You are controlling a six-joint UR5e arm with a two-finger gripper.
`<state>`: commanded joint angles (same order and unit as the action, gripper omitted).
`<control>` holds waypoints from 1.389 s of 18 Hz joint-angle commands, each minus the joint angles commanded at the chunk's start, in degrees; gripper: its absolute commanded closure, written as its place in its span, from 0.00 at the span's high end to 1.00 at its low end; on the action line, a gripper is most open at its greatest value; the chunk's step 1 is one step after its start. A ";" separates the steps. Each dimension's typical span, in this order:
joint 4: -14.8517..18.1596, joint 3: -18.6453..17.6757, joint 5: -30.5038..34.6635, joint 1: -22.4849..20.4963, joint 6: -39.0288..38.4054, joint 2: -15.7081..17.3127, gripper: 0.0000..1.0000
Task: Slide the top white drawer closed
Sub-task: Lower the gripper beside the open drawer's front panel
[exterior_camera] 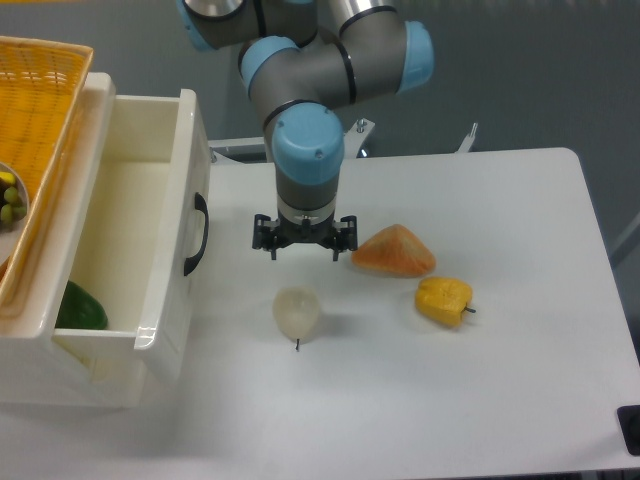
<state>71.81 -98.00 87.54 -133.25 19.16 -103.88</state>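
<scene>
Pale pear, orange wedge, perhaps yellow pepper.

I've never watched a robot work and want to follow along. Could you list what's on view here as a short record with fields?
Arm: one, reaching down over the table
Gripper: open, empty, touching nothing
Top white drawer: pulled out, open
Drawer handle: black, left of the gripper, apart from it
Basket: yellow wicker, on the cabinet
On the table: pale onion-like item, orange wedge, yellow pepper-like item

Arm bent downward, gripper vertical, fingers spread wide, empty.
</scene>
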 joint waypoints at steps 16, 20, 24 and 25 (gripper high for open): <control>-0.26 0.44 -0.61 3.43 -0.09 -0.70 1.00; -0.26 0.44 -0.53 4.22 -0.09 -0.79 1.00; -0.35 0.53 -0.44 5.19 -0.26 -0.88 1.00; -0.35 0.61 -0.53 5.28 -0.26 -0.88 1.00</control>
<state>71.46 -97.38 87.01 -127.97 18.90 -104.77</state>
